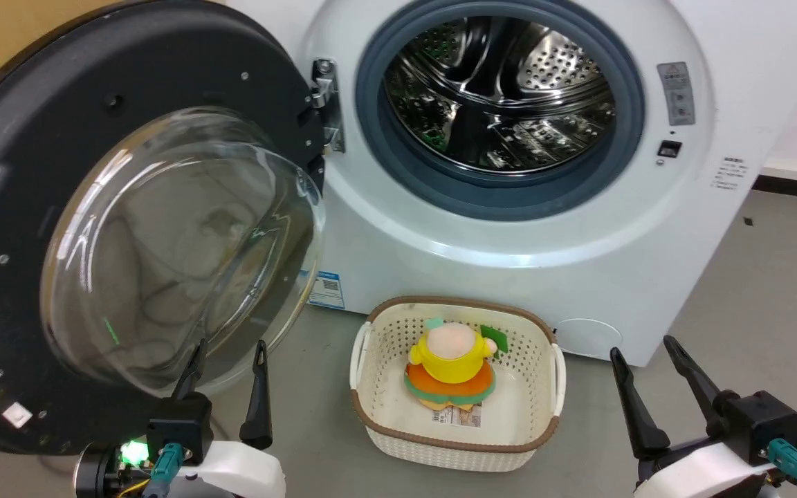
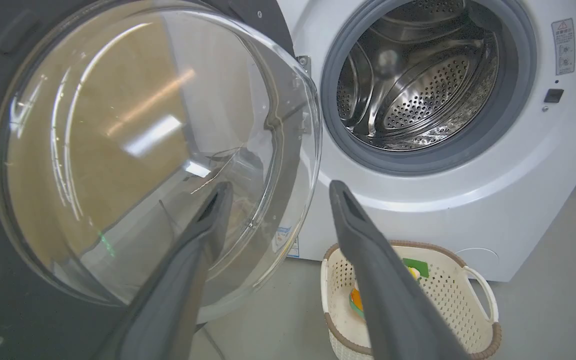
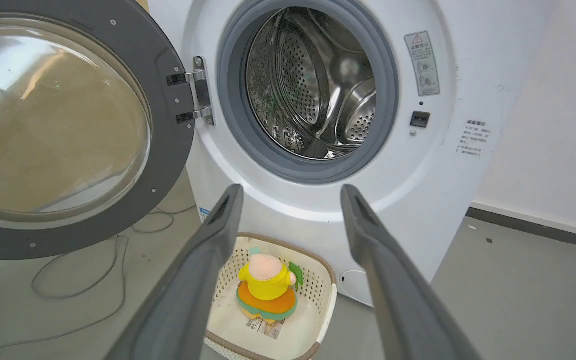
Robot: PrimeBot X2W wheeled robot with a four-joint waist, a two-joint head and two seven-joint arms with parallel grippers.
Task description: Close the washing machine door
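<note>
Door hangs wide open just beyond left claw.

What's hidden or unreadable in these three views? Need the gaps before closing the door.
- Door, outer rim: head view, cut off by the left edge.
- Toy in the basket: left wrist view, mostly behind the left claw.
- Label on the machine: text too small to read in every view.

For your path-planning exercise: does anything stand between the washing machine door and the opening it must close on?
Nothing visible does. The washing machine door hangs open left of the drum; the floor basket appears to lie below its sweep.
</note>
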